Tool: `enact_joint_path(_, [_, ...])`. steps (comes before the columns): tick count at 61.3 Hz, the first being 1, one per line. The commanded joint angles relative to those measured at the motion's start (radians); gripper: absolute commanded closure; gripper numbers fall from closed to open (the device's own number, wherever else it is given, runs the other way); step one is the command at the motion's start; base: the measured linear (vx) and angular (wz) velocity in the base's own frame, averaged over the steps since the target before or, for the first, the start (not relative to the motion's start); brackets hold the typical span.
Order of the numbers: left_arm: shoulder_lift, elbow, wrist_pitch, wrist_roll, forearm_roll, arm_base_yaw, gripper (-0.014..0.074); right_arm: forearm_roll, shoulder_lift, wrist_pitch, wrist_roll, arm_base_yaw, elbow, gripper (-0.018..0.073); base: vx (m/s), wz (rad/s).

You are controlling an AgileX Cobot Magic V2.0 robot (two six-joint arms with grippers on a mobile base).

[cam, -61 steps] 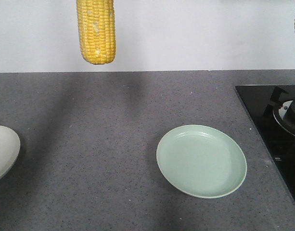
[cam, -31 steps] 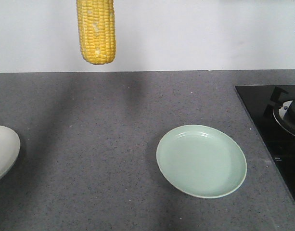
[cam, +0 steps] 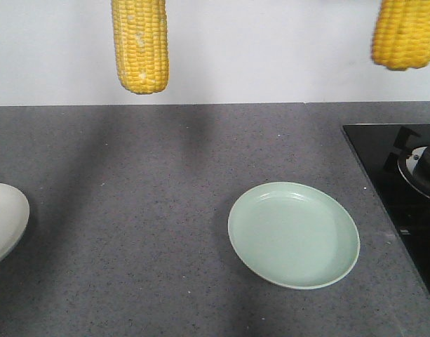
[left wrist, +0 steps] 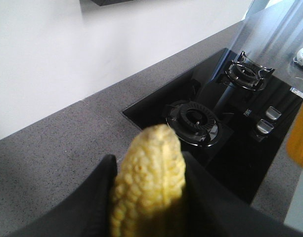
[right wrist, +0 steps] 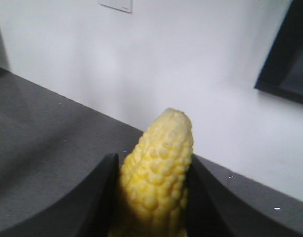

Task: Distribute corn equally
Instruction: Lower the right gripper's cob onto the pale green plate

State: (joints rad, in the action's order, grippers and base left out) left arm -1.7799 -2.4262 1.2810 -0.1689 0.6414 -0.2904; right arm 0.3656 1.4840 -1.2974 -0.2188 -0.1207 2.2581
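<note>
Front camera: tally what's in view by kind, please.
Yellow corn cobs held aloft: 2 (left cob, right cob)
Pale green round plate: 1
White dish at left edge: 1
Black gas hob: 1
Total: 5

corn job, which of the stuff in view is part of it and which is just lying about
Part of the job:
left corn, in the left claw
right corn, in the right claw
green plate
white plate

Just lying about:
hob
burners

Even light, soft shadows; right corn blurred.
</note>
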Motion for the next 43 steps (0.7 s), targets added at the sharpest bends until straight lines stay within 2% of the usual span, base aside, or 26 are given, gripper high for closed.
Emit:
enact_joint_path(1, [0.043,-0.026,-0.029,0.003,0.037,-0.001,0.0603,0.099,0.030,0.008,0.042,0.004,0.016,0.0564,0.00,0.00])
enact_joint_path(12, [0.043,-0.026,-0.029,0.003,0.037,-0.001,0.0603,0.259,0.110,0.008,0.015,0.002,-0.079,0.0564,0.00,0.00])
enact_joint_path(19, [0.043,-0.026,-0.029,0.003,0.037,-0.001,0.0603,0.278,0.125,0.008,-0.024,0.002,-0.230,0.0564,0.00,0.00])
enact_joint_path(29, [0.043,-0.026,-0.029,0.003,0.037,-0.001,0.0603,0.278,0.131,0.010,-0.160,0.002,-0.490,0.0564,0.00,0.00])
enact_joint_path(35, [0.043,-0.026,-0.029,0.003,0.037,-0.001,0.0603,0.312,0.144,0.022,-0.251,0.002,-0.608,0.0564,0.00,0.00])
enact_joint_path(43, [0.043,-0.026,-0.030,0.003,0.037,-0.001,0.0603,0.325,0.167,0.069,-0.318,0.002,-0.701,0.0564,0.00,0.00])
